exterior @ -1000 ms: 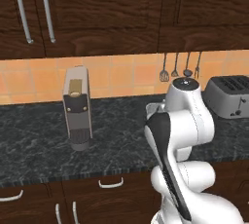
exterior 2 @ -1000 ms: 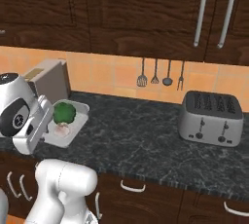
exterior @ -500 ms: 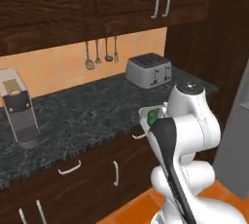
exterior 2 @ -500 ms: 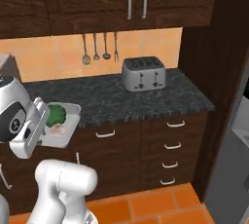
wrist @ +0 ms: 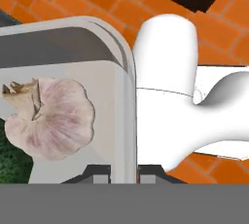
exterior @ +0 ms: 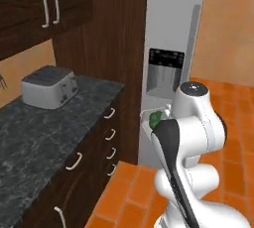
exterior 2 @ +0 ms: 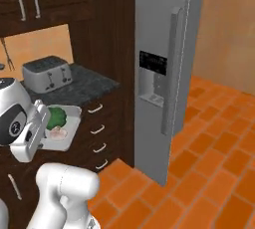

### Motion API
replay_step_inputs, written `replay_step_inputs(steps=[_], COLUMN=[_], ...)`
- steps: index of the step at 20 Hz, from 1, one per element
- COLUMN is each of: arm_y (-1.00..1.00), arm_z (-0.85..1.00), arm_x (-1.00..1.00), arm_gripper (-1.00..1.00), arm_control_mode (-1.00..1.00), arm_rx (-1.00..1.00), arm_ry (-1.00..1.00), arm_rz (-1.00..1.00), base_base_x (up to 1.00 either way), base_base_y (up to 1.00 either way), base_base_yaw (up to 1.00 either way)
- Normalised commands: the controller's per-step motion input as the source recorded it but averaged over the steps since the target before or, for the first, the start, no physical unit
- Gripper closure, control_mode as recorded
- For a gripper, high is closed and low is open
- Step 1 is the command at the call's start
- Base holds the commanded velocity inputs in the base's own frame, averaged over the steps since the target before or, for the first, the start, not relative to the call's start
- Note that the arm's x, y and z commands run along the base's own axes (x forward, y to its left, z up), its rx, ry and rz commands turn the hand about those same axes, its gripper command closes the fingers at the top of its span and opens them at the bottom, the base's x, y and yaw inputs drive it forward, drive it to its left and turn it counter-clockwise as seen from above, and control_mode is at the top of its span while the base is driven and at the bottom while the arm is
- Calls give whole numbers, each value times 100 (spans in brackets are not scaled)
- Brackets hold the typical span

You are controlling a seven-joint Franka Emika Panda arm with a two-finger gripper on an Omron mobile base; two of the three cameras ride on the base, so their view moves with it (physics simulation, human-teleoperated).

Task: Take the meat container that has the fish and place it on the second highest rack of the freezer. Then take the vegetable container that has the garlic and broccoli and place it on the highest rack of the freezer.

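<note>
My gripper [wrist: 122, 172] is shut on the rim of the white vegetable container [wrist: 124, 96], which it holds up in front of the arm. Inside lie the pale pinkish garlic [wrist: 48, 118] and the dark-green broccoli [wrist: 8, 156]. From the right base view the container [exterior 2: 69, 123] hangs beside the hand [exterior 2: 42, 126], with broccoli [exterior 2: 56, 116] and garlic [exterior 2: 57, 133] in it. In the left base view the broccoli [exterior: 155, 119] peeks from behind the arm. The grey fridge with the freezer [exterior 2: 159, 49] stands ahead. Its racks, the meat container and the fish are out of view.
A silver toaster [exterior: 47, 85] sits on the dark speckled counter [exterior: 34, 138] to the left. Dark drawers [exterior: 111, 133] run below the counter, up to the fridge door [exterior: 171, 48] with its dispenser and long handle. Orange tiled floor [exterior 2: 209, 148] spreads to the right.
The whole view has swung right, from the counter and toaster to the fridge, so the base has moved. The container has stayed in my gripper throughout.
</note>
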Motion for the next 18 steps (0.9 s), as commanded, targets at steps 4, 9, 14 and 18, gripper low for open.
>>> replay_step_inputs(steps=[4, 9, 14, 18], arm_y=[0, 0, 0, 0], arm_z=[0, 0, 0, 0], arm_x=[0, 0, 0, 0], arm_gripper=[100, 100, 100, 100], arm_control_mode=[100, 100, 100, 100], arm_rx=[0, 0, 0, 0], arm_ry=[0, 0, 0, 0], arm_rz=[0, 0, 0, 0], base_base_x=[23, 74, 100, 100], base_base_y=[-77, -91, -66, -69], base_base_yaw=[-78, -60, -33, -18])
